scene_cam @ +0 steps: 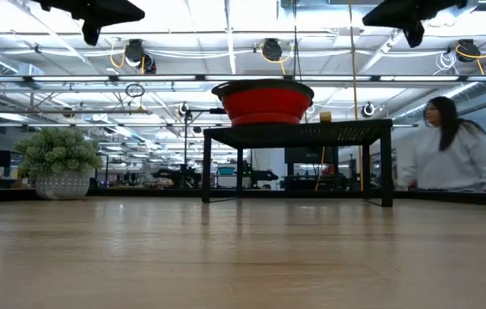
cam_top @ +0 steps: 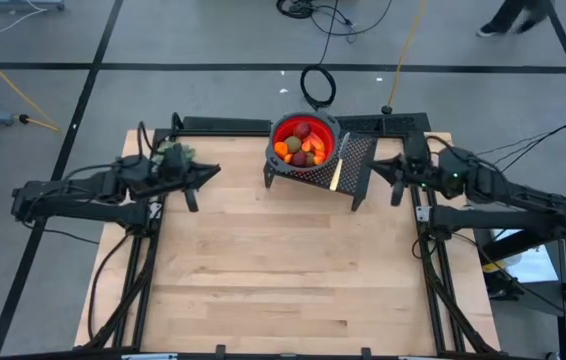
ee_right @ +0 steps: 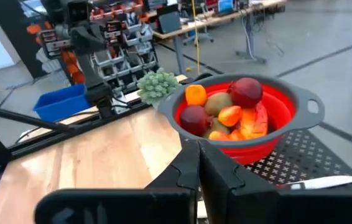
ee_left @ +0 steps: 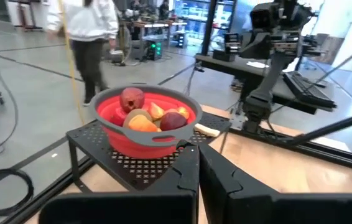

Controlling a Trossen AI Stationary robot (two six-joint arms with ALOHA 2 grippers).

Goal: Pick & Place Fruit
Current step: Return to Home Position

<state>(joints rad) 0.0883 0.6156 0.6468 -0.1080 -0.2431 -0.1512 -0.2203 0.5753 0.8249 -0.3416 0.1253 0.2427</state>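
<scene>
Fruit (ee_right: pixel 229 116): 2 red balls (ee_right: pixel 245 91), 1 bowl (ee_right: pixel 269 144).

Both arms sat folded and raised at their own sides, the left gripper (cam_top: pixel 208 172) and the right gripper (cam_top: pixel 378 164) facing each other well apart, each with fingers pressed together and its elbow behind it.

Wood table (cam_top: pixel 283 270): blk perforated shelf (cam_top: pixel 355 152) at far edge, potted plant (scene_cam: pixel 57 153) at far-left corner. On shelf: red strainer bowl (scene_cam: pixel 262 103) w/ knife (ee_right: pixel 316 183) beside it.
</scene>
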